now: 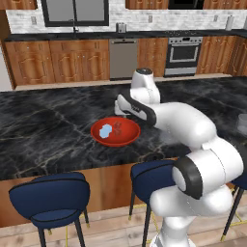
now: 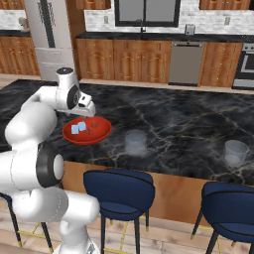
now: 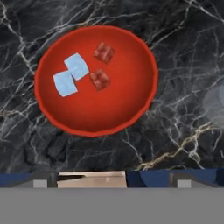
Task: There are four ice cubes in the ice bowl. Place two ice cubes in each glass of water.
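Observation:
The red ice bowl (image 3: 131,109) sits on the black marble island, also seen from the base at ice bowl (image 1: 128,137) and ice bowl (image 2: 101,130). Inside lie two pale-blue ice cubes (image 3: 71,74) side by side. Two more see-through ice cubes (image 3: 101,65) beside them take on the bowl's red. My gripper (image 1: 124,112) hovers above the bowl's far rim, open and holding nothing; from the other side the gripper (image 2: 92,115) hangs over the bowl. One glass of water (image 2: 135,143) stands just right of the bowl, another glass (image 2: 235,152) far right.
Blue bar stools (image 2: 119,191) line the island's near edge (image 1: 72,171). My own white arm crosses the counter to the right of the bowl in the left base view. Cabinets, a dishwasher and an oven (image 1: 183,54) stand along the far wall.

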